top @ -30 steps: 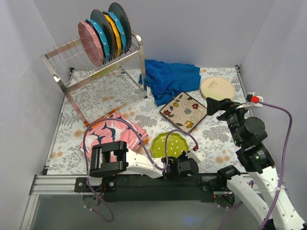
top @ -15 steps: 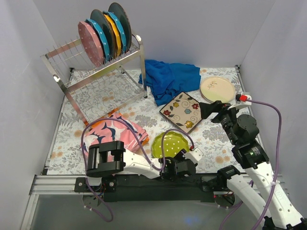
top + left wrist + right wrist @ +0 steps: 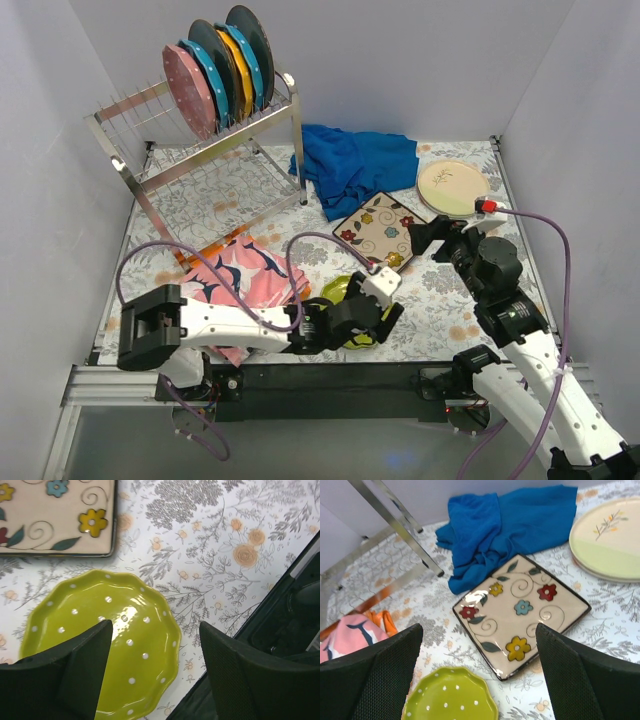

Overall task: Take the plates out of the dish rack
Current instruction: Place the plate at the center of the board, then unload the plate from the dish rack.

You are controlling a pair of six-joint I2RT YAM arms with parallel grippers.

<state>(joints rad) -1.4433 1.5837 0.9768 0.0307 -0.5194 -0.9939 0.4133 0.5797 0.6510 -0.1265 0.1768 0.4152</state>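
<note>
The silver wire dish rack (image 3: 205,160) stands at the back left with several plates upright in it, a pink dotted one (image 3: 188,92) in front. On the table lie a yellow-green dotted plate (image 3: 338,290) (image 3: 100,645) (image 3: 451,700), a square floral plate (image 3: 382,228) (image 3: 522,610) (image 3: 55,515) and a round cream plate (image 3: 453,187) (image 3: 610,537). My left gripper (image 3: 372,320) (image 3: 155,630) hovers open over the yellow-green plate's near edge, holding nothing. My right gripper (image 3: 425,235) (image 3: 479,630) is open above the square plate's right corner.
A crumpled blue cloth (image 3: 350,165) (image 3: 510,520) lies behind the square plate. A folded pink patterned cloth (image 3: 245,275) (image 3: 345,637) sits left of the yellow-green plate. A rack leg (image 3: 415,545) slants near the blue cloth. The black base rail (image 3: 330,385) (image 3: 280,620) runs along the near edge.
My left gripper has opened, let go of the yellow-green plate and risen above it. The right arm has swung left toward the square plate.
</note>
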